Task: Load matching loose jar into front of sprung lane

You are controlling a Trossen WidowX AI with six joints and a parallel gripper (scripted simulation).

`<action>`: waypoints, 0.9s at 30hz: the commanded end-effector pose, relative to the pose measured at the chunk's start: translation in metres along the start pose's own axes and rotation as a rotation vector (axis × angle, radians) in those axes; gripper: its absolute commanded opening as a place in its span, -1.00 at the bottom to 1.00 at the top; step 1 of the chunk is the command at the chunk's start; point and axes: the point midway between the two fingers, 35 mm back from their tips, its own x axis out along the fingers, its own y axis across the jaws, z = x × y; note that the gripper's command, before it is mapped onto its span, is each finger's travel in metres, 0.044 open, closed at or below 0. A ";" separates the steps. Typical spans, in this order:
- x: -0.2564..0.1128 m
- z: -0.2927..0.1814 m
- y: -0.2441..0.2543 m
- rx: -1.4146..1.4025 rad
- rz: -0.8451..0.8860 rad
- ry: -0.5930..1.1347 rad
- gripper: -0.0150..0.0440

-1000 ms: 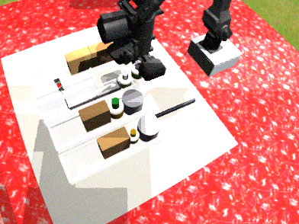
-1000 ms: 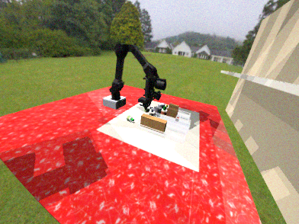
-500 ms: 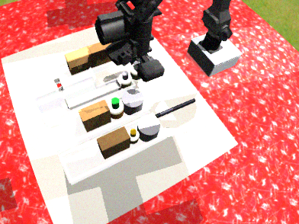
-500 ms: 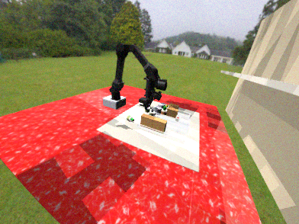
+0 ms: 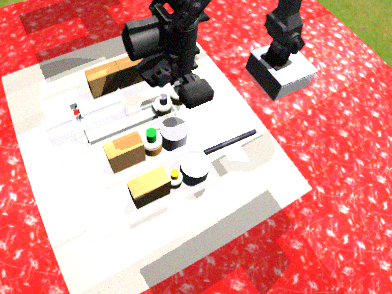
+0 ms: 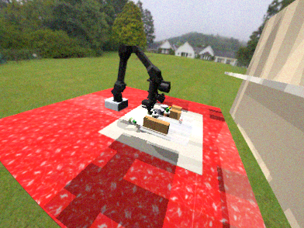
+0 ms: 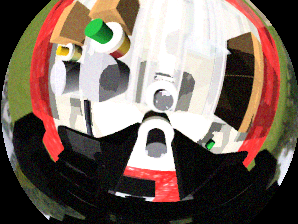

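My gripper [image 5: 175, 88] [image 6: 149, 111] [image 7: 155, 128] is shut on a white jar with a dark grey lid [image 7: 156, 143], in front of the lane. A similar white jar with a dark grey lid [image 5: 162, 105] [image 7: 162, 98] stands at the front end of the sprung lane [image 5: 117, 129]. In the wrist view the two jars are in line and close together; a small gap or contact between them cannot be told. The held jar's height above the lane floor is unclear, and the front stop is hidden. The pusher plate behind the lane jar is hard to make out.
A green-capped jar [image 5: 152, 141] [image 7: 107, 37] and a grey cylinder [image 5: 174, 133] stand beside the lane, with a yellow-capped jar [image 5: 175, 178] and white-topped cylinder [image 5: 195, 169] beyond. Brown boxes [image 5: 125, 152] [image 6: 156, 125] flank the lanes. A dark rod [image 5: 230, 142] and loose green-capped jar [image 6: 133, 121] lie nearby.
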 end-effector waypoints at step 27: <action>0.001 0.021 0.000 -0.004 0.002 -0.018 -0.49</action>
